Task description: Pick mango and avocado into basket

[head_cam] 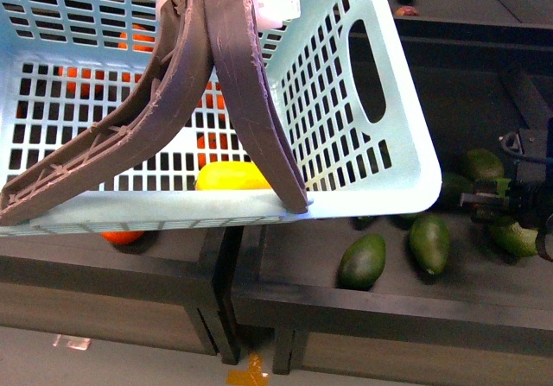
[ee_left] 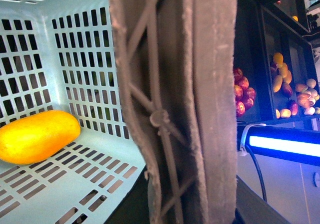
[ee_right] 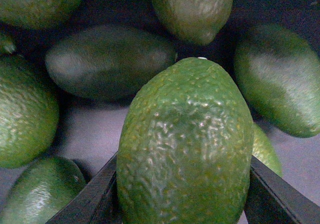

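Avocado (ee_right: 185, 144) wedged between both right fingers (ee_right: 92, 199), touching each.

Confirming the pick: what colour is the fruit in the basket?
Yellow shading to orange mango, clearest in left wrist view.

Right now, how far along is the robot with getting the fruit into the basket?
About halfway. Done: the mango lies on the floor of the basket. In hand: the right gripper has its fingers against both sides of one avocado in the dark bin, among other avocados. Left: carrying that avocado over and dropping it in the basket.
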Robot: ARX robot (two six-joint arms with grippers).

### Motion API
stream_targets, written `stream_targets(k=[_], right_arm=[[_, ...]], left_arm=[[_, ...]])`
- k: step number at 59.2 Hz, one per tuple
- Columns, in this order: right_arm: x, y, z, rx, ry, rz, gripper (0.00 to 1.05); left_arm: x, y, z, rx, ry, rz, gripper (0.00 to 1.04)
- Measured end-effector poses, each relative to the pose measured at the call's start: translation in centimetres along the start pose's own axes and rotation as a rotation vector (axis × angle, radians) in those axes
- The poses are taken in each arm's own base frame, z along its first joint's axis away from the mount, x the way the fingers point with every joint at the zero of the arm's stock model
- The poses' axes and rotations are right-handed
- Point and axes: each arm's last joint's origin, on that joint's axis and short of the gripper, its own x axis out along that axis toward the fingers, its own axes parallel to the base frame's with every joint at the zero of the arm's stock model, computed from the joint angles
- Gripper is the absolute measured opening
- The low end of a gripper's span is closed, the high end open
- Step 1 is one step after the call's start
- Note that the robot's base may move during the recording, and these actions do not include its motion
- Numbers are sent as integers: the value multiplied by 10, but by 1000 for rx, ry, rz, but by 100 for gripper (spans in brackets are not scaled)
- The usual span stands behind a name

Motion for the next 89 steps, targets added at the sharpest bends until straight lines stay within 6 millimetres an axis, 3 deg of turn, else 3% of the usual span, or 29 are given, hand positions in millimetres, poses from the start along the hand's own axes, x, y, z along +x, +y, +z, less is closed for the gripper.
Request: stream_targets(k=[11,24,39,52,71,89], right_arm=[[-33,-2,31,20,-76,27,54],[-105,11,86,26,-234,98,54],[-197,59,123,-6,-384,239,54],[-251,106,127,-38,-427,386,54],[-268,160,106,-125,-395,487,54],[-257,187,85,-179,-336,501,54]], left_arm=[[0,0,0,0,0,0,17],[0,0,0,0,0,0,17],[0,0,0,0,0,-1,17],[0,0,0,0,0,0,17],[0,0,0,0,0,-1,17],[0,0,0,0,0,-1,17]])
